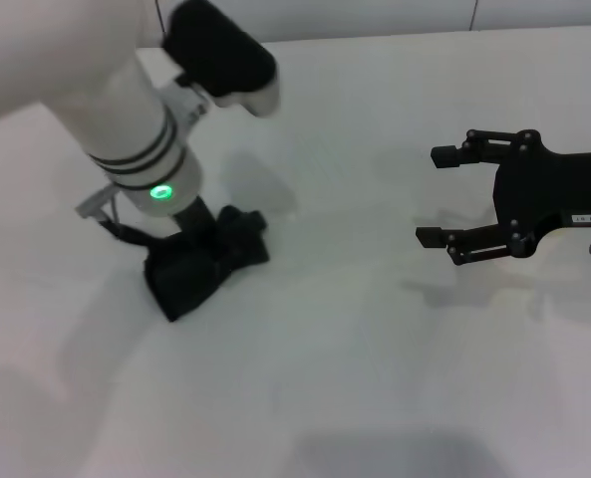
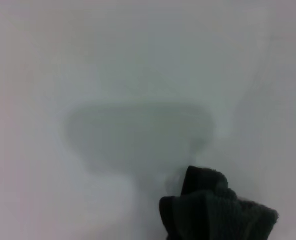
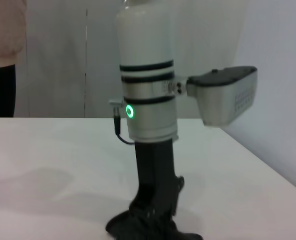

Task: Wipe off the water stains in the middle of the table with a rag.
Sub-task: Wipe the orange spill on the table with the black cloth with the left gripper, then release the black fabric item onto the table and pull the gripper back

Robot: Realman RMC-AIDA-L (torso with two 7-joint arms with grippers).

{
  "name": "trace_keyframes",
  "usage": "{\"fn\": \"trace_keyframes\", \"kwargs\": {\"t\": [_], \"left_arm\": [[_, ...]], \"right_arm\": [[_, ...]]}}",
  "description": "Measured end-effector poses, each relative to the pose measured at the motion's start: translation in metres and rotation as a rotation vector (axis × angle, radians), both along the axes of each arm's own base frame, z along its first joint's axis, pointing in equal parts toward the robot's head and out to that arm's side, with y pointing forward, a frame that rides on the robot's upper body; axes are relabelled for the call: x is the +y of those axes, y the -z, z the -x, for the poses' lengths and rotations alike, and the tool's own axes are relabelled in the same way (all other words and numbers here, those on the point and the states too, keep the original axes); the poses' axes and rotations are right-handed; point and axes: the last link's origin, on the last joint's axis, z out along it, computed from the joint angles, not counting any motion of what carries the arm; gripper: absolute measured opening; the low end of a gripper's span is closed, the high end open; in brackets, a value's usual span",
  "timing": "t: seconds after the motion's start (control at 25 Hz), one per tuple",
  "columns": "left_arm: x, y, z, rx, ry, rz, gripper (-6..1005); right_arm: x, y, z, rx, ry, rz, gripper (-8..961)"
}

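The rag (image 1: 203,264) lies bunched on the white worktop (image 1: 375,349), left of the middle in the head view, a dark green-black heap with one corner pushed up toward the right. The left end effector (image 1: 197,227) stands straight down into it — its black fingers are buried in the cloth, and whether they are clamped on it I cannot tell. The right wrist view shows that arm upright over the crumpled rag, a green ring lit on its white wrist. The right end effector (image 1: 441,196) hovers well apart on the right, fingers spread wide, holding nothing.
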Motion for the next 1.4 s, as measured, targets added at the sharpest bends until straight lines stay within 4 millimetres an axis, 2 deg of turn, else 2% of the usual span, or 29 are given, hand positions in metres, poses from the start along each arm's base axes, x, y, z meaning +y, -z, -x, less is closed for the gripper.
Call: {"fn": "trace_keyframes", "kwargs": {"t": [0.4,0.56,0.84,1.04,1.4], "left_arm": [[-0.017,-0.017,0.005,0.035,-0.072,0.102,153],[-0.013,-0.023,0.008,0.015,-0.094,0.070,168],[-0.008,-0.021,0.003,-0.033,-0.057,0.040,194],[-0.008,-0.020,0.003,-0.033,-0.046,0.039,426],[-0.008,-0.020,0.004,-0.026,-0.044,0.042,610]], "right_arm": [[0.000,-0.009,-0.004,0.011,0.012,-0.015,869],[0.000,-0.009,-0.004,0.011,0.011,-0.015,869],[0.000,-0.009,-0.004,0.012,0.010,-0.014,870],[0.000,-0.009,-0.003,0.013,0.009,-0.014,870],[0.000,-0.009,-0.002,0.013,0.005,-0.014,870]]}}
